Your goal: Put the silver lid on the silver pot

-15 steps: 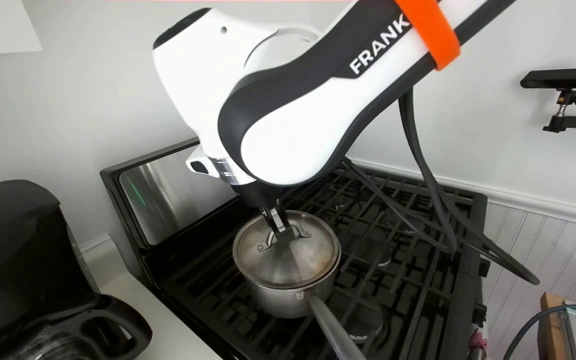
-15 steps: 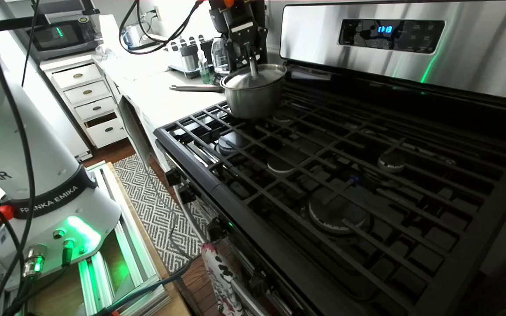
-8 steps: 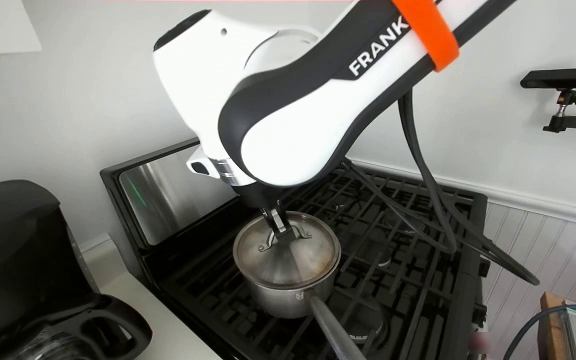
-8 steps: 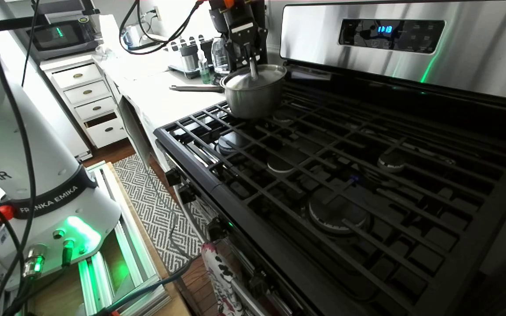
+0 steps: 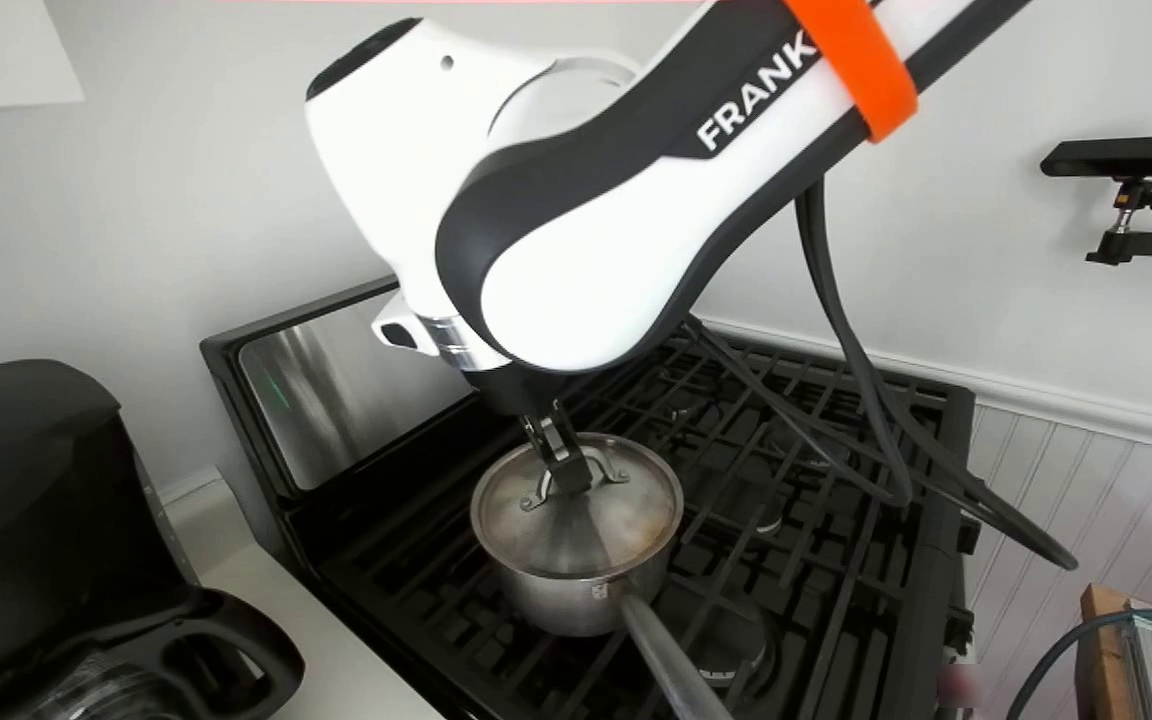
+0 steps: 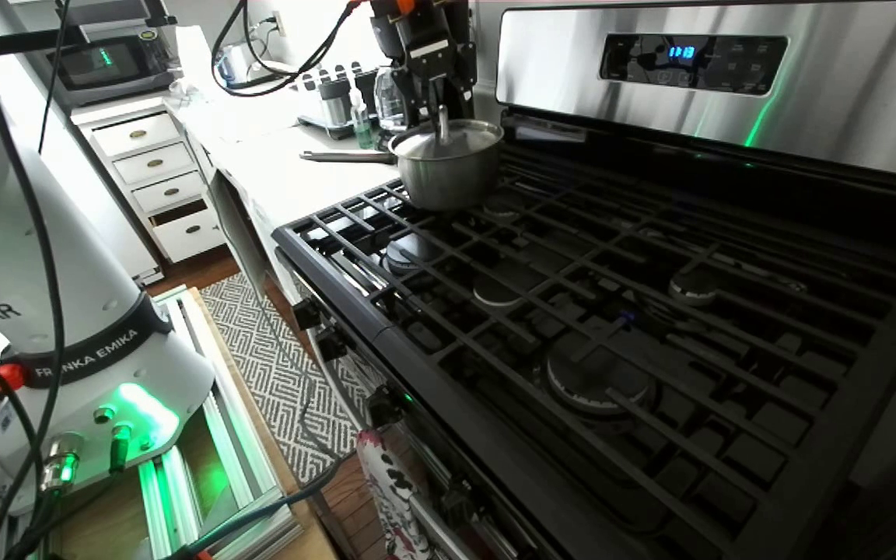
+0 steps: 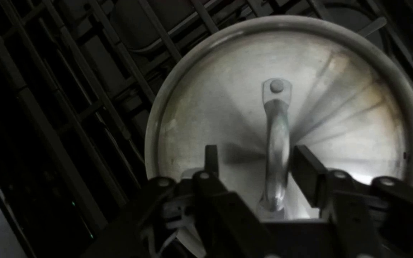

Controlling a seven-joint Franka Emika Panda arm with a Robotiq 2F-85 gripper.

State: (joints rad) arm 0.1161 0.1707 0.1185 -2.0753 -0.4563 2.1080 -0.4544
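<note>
The silver lid rests on top of the silver pot, its rim sitting level on the pot's in both exterior views. A long metal handle juts from the pot's side. In the wrist view the lid fills the middle, with its arched grip loop upright at the centre. My gripper is open around that loop: the right finger is close beside it, perhaps touching, while a wide gap lies on the left. The pot's wall shows below the lid in an exterior view.
Black stove grates surround the pot. The stove's back panel rises behind it. A black coffee maker stands on the counter beside the stove. Loose cables hang from the arm.
The fingers have spread away from the lid's loop. The lid has dropped slightly and settled on the pot. The arm has barely moved.
</note>
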